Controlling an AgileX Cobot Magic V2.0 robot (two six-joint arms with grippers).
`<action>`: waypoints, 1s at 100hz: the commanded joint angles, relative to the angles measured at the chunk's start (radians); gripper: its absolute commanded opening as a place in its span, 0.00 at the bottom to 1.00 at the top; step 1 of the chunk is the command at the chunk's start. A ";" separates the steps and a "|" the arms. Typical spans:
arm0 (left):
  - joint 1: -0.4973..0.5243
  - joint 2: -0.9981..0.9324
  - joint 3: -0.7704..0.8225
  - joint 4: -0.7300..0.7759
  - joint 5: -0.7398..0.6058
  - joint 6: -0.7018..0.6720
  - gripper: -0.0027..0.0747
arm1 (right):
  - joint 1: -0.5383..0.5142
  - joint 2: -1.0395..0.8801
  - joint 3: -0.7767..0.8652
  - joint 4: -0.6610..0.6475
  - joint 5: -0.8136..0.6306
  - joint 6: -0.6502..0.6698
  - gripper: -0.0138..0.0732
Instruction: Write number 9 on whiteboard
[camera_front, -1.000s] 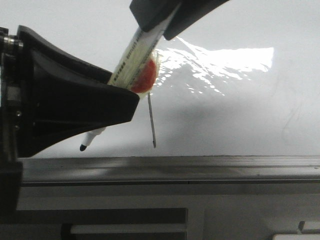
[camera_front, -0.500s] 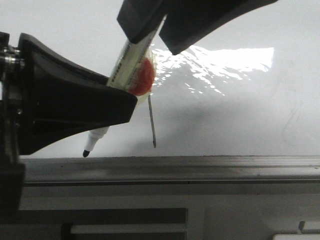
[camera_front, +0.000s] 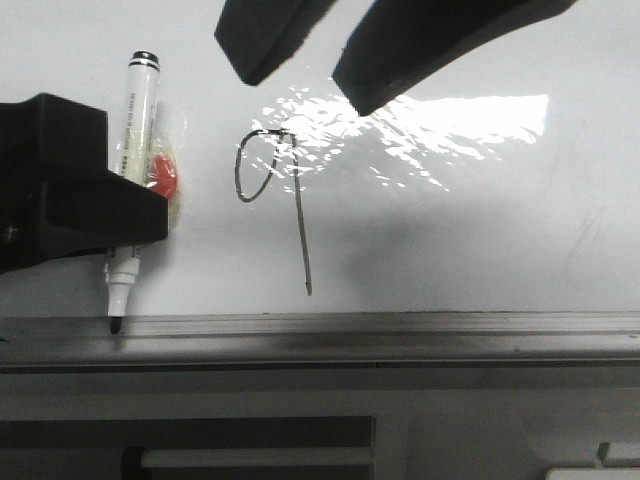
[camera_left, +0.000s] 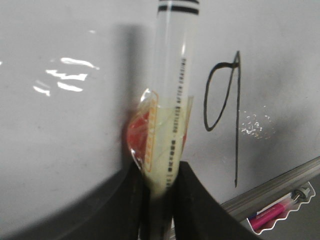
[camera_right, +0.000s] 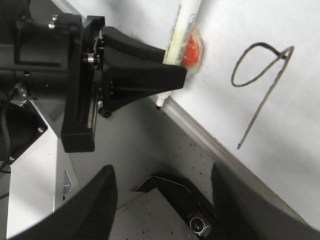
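Black number 9 (camera_front: 275, 190) on glossy white whiteboard (camera_front: 480, 240).

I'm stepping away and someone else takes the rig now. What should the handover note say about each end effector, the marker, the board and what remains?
Left end effector: shut on the marker pen, tip down at the grey rail, left of the writing.
Right end effector: open, empty, hanging over the top of the whiteboard.
Done: the number 9 is drawn, loop and long tail, in black.
Left: nothing to write as far as I can see; probably just set the marker down and pull both arms back.
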 joint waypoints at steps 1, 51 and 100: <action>0.007 0.006 -0.032 -0.037 -0.035 -0.013 0.01 | 0.000 -0.016 -0.032 0.005 -0.044 0.001 0.58; 0.007 0.025 -0.037 -0.043 -0.087 -0.013 0.26 | 0.000 -0.016 -0.032 0.005 -0.017 0.001 0.58; 0.007 -0.073 -0.037 -0.040 -0.075 -0.013 0.51 | 0.000 -0.075 -0.013 -0.075 -0.069 0.001 0.24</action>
